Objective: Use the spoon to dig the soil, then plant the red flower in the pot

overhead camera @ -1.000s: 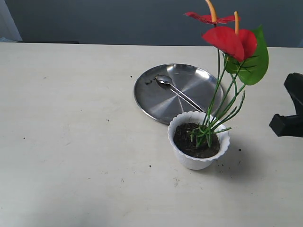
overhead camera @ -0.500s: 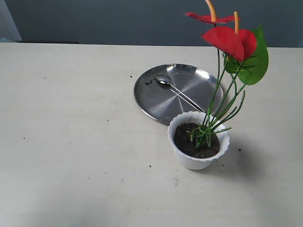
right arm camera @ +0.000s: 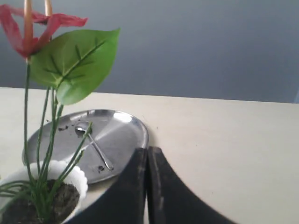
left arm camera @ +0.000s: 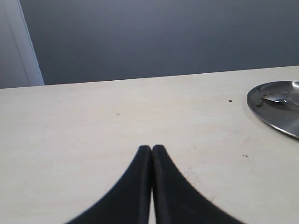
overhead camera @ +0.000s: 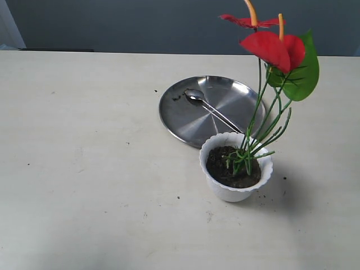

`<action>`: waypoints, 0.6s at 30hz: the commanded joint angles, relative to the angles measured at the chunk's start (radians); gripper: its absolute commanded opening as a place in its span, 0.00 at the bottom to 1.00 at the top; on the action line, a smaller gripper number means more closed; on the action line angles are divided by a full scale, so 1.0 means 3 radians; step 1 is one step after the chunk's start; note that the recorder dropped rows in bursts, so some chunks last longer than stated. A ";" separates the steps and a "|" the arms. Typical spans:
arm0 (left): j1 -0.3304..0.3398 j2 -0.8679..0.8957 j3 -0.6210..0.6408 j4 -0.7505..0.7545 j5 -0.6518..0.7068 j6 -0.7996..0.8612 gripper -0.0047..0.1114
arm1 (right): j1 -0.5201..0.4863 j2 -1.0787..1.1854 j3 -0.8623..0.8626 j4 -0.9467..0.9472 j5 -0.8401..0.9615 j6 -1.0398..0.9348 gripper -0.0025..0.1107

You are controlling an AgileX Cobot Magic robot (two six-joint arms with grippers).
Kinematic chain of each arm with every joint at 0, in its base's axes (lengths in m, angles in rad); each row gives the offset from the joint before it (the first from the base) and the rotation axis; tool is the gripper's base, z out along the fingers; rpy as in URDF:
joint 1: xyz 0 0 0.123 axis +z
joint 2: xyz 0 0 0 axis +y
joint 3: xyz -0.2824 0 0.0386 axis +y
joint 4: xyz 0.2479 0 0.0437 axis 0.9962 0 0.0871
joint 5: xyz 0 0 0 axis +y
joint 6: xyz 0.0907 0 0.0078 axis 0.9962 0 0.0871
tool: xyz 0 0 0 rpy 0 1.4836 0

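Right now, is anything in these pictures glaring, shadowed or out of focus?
Exterior view: even, soft light; the pot throws a faint shadow to its right on the table, and the plate has a bright sheen near its far rim. Left wrist view: the left fingers look dark and soft-edged close to the lens. Right wrist view: the right fingers blur likewise.

End effector (left arm camera: 152,149) pinched together over table (left arm camera: 84,126); steel plate (left arm camera: 275,117) apart.

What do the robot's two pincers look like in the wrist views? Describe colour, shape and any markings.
The left pincer and the right pincer look alike: plain matte black, each a pair of smooth curved prongs, broad at the base and narrowing to thin tips. No cables or markings show.
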 commanded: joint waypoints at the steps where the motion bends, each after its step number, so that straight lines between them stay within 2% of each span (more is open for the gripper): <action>1: -0.0016 -0.0018 -0.0012 0.0000 -0.0021 -0.0013 0.04 | -0.0093 -0.0177 0.0013 -0.1009 0.0116 0.0924 0.02; 4: -0.0016 -0.0018 -0.0012 0.0000 -0.0021 -0.0013 0.04 | -0.0186 -0.0287 0.0056 -0.1782 0.0050 0.1793 0.02; 18: -0.0016 -0.0018 -0.0012 0.0000 -0.0015 -0.0013 0.04 | -0.0253 -0.0287 0.0534 -0.2260 -0.0244 0.2355 0.02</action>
